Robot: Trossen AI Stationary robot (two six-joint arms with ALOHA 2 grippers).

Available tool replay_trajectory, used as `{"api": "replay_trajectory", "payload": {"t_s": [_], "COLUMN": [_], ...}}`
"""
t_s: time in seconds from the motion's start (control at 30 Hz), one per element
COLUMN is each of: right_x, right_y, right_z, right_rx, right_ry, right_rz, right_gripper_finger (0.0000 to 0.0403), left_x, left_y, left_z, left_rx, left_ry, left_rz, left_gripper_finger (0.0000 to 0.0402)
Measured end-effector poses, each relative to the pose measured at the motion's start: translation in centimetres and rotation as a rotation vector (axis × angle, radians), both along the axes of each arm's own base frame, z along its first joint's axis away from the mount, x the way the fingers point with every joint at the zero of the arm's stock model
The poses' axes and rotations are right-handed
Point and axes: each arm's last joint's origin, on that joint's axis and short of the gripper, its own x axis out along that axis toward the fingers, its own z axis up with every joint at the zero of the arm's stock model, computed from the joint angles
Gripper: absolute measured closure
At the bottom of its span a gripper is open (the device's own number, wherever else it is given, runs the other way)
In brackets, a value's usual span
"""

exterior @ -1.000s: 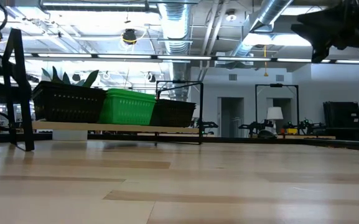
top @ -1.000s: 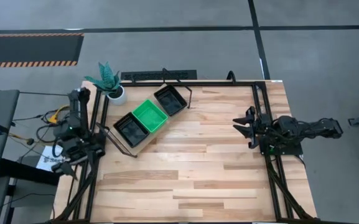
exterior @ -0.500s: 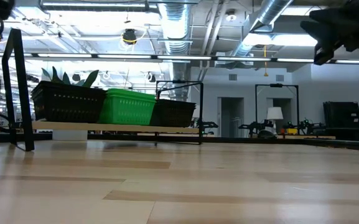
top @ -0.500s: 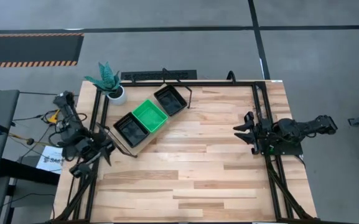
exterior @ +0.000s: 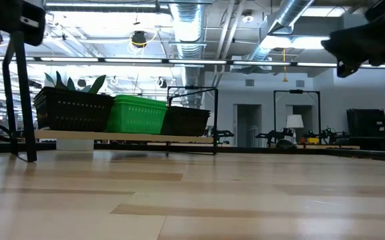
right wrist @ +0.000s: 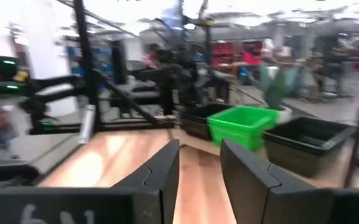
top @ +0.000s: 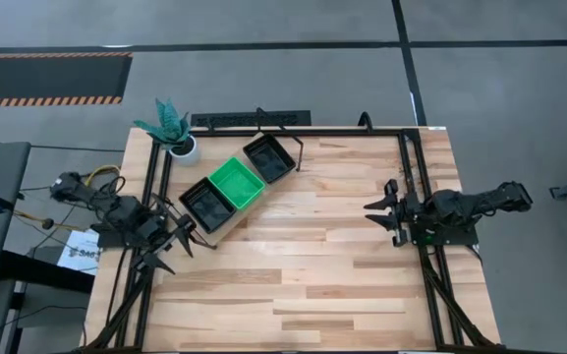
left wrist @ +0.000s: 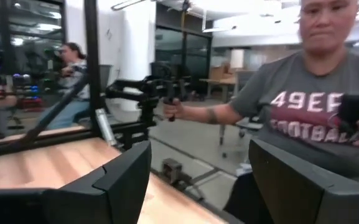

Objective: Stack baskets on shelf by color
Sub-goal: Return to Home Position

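Observation:
Three baskets sit side by side on the light-wood shelf [top: 226, 228] at the table's far left: a black one [top: 205, 205], a green one [top: 237, 183] and another black one [top: 269, 158]. In the low view they rest by their bottoms on the shelf board [exterior: 122, 137]. My left gripper [top: 173, 246] is open and empty at the table's left edge, just near of the shelf's near end. My right gripper [top: 379, 212] is open and empty at the right edge, pointing toward the shelf. The right wrist view shows the green basket [right wrist: 244, 124] between the two black ones ahead of the gripper [right wrist: 199, 168].
A potted plant [top: 170, 128] stands at the far left corner behind the shelf. Black frame bars [top: 416, 187] run along the table's edges. The table's middle and near half are bare wood [top: 303, 265]. A person in a grey shirt [left wrist: 303, 106] shows beyond the table in the left wrist view.
My left arm has swung down from its raised pose beside the table's left edge. Its gripper has come over the table toward the shelf's near end and now points toward the right. My right gripper has shifted slightly toward the near edge. The baskets have stayed still.

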Motion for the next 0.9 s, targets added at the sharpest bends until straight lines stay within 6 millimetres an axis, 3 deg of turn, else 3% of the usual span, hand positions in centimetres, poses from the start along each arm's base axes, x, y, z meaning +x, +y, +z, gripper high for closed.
{"api": "replay_trajectory", "payload": {"t_s": [0.17, 0.4, 0.67, 0.8, 0.9], "right_x": [0.1, 0.1, 0.1, 0.1, 0.1], "right_y": [-0.5, -0.7, -0.6, -0.6, -0.6], "right_z": [-0.7, -0.8, -0.9, -0.9, -0.9], "right_rx": [0.053, 0.09, 0.097, 0.097, 0.098], "right_ry": [0.065, 0.072, 0.08, 0.082, 0.083], "right_rz": [-0.12, -0.13, -0.126, -0.125, -0.122], "right_gripper_finger": [0.0259, 0.0263, 0.026, 0.0259, 0.0261], "left_x": [0.4, 0.6, 0.1, -0.2, 0.0], "left_y": [0.6, 0.9, 0.3, 0.4, 0.5], "left_z": [-0.2, -0.3, 0.4, 1.7, 0.8], "left_rx": [0.047, 0.053, 0.052, 0.071, 0.114], "left_ry": [-0.018, -0.017, -0.037, -0.086, 0.008], "left_rz": [0.105, 0.235, 0.049, 0.053, 0.119], "left_gripper_finger": [0.0141, 0.0141, 0.0141, 0.0141, 0.0141]}}
